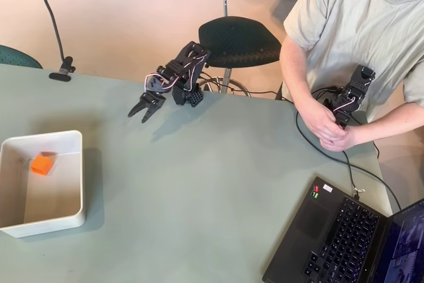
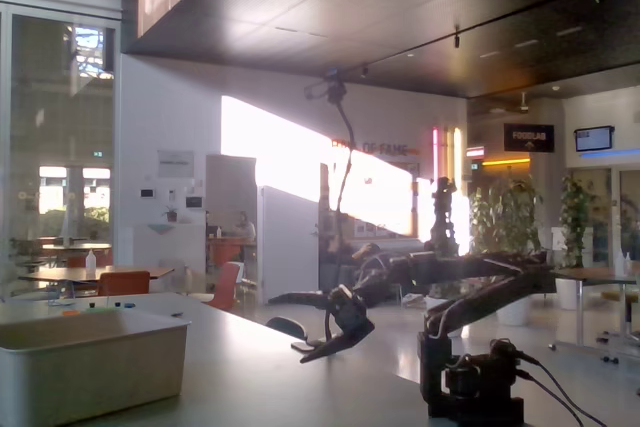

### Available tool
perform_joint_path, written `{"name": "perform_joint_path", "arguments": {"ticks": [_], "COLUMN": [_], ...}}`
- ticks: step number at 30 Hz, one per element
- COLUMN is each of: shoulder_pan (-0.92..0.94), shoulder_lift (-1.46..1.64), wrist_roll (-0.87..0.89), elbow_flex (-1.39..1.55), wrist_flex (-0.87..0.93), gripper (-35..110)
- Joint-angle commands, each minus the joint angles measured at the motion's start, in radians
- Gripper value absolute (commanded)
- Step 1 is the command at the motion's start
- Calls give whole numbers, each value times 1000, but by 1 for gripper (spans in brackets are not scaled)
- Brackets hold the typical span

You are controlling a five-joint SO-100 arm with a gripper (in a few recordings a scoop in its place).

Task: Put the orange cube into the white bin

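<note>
The orange cube [image 1: 42, 164] lies inside the white bin [image 1: 73, 138], near its upper left corner in the overhead view. The bin stands at the table's left side; in the fixed view the bin [image 2: 90, 362] shows low at the left and its wall hides the cube. My black gripper [image 1: 147, 107] hangs over the table's far middle, well right of the bin, fingers spread open and empty. In the fixed view the gripper [image 2: 325, 332] points left toward the bin, a little above the tabletop.
An open laptop [image 1: 344, 236] sits at the table's near right corner. A person sits at the far right with cables [image 1: 318, 144] trailing over the table. A clamp [image 1: 61, 73] grips the far left edge. A dark chair [image 1: 238, 41] stands behind the table.
</note>
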Motion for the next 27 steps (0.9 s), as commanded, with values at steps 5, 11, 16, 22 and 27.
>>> {"name": "perform_joint_path", "arguments": {"ticks": [5,11,16,22,27], "shoulder_pan": [-5,0,-2,-2,2], "shoulder_lift": [258,255,268,270,270], "wrist_roll": [11,11,11,11,11], "elbow_flex": [210,215,179,101,72], "wrist_flex": [-5,94,187,239,259], "gripper": [63,60,45,14,-4]}}
